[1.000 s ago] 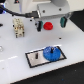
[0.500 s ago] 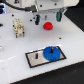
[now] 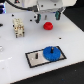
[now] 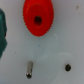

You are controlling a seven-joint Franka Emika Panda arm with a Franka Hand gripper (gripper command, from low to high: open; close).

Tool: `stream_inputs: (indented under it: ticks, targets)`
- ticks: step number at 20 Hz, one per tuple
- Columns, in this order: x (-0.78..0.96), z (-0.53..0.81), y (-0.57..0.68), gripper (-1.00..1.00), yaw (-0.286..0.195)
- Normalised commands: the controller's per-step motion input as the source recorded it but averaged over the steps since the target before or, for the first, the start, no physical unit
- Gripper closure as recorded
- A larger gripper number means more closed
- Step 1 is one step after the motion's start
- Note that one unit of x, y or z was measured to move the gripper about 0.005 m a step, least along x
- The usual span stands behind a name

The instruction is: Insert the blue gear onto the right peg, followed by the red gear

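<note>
So the wide bright blue toothed gear [image 3: 51, 52] was already sitting on the grey black-bordered rectangular plate [image 3: 35, 60], at its end toward the exterior view's right, seated on the right peg (the peg's dark tip showed through its centre hole). The other thin dark post [image 3: 36, 57] stood bare just beside it.

That left the small bright red toothed gear [image 3: 48, 25], lying flat on the white table [image 3: 15, 70] well apart from the plate. The key bit: it sat almost directly under the Panda's gripper [image 3: 48, 15], just below the white hand in the exterior view. In the wrist view the red gear [image 4: 38, 18] showed its dark centre hole. It's round, so no long axis to line up with.

The jaws were apart; the fingers were clearly visible in the exterior view.

Compared with a second ago, the arm hadn't dropped any closer to the red gear, and both gears hadn't moved.
</note>
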Motion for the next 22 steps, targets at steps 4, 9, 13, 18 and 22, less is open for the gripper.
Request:
stream_inputs:
  ticks: [4, 9, 13, 18, 22]
  targets:
    - [-0.18, -0.31, 0.16, -1.00, 0.000]
    - [-0.20, -0.29, 0.10, -1.00, 0.000]
    - [-0.24, -0.33, 0.08, -1.00, 0.000]
    - [-0.29, -0.27, 0.07, -1.00, 0.000]
    - [-0.33, -0.23, 0.09, 1.00, 0.000]
